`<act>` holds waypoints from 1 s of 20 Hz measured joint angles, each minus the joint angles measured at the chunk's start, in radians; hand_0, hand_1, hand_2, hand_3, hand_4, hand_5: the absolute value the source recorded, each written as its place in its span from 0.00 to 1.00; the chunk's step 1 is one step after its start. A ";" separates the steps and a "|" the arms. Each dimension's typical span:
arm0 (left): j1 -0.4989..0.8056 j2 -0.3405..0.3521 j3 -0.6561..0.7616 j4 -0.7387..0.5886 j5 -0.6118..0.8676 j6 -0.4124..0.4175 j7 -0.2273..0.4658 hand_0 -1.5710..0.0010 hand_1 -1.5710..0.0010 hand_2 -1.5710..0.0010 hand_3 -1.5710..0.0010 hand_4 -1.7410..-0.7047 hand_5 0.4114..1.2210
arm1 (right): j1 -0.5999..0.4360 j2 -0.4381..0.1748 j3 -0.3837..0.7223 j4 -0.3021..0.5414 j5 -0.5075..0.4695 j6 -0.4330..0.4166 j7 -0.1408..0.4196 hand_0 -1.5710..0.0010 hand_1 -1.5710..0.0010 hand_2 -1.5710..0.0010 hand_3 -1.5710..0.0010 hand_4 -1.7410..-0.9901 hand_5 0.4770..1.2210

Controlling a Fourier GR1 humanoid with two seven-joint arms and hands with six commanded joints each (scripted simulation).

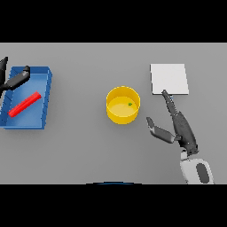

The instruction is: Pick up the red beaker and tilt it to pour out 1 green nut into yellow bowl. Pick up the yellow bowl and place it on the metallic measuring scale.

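A yellow bowl (123,104) stands at the table's middle with a small green nut (130,104) inside it. The red beaker (25,104) lies on its side in a blue tray (45,91) at the far left. My left hand (15,79) hangs over the tray's upper left corner, fingers straight, apart from the beaker. My right hand (179,124) is open to the right of the bowl, its fingers stretched up to the lower edge of the metallic measuring scale (169,79), its thumb pointing toward the bowl without touching it.
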 measured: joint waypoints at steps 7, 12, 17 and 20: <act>0.001 -0.023 -0.015 -0.007 0.001 0.004 0.001 1.00 1.00 1.00 1.00 0.91 0.37 | -0.187 -0.169 0.104 0.052 0.189 0.125 0.050 1.00 1.00 1.00 1.00 0.61 0.26; -0.004 -0.014 -0.009 -0.002 0.007 -0.005 -0.002 1.00 1.00 1.00 1.00 0.91 0.38 | -0.350 -0.236 0.221 0.119 0.336 0.211 0.034 1.00 1.00 1.00 1.00 0.63 0.25; -0.010 -0.016 -0.017 -0.005 0.004 -0.009 0.019 1.00 1.00 1.00 1.00 0.91 0.38 | -0.460 -0.240 0.286 0.209 0.373 0.289 0.005 1.00 1.00 1.00 1.00 0.62 0.26; -0.007 -0.018 -0.021 -0.008 -0.004 0.001 0.012 1.00 1.00 1.00 1.00 0.91 0.38 | -0.528 -0.243 0.323 0.282 0.392 0.330 -0.029 1.00 1.00 1.00 1.00 0.64 0.28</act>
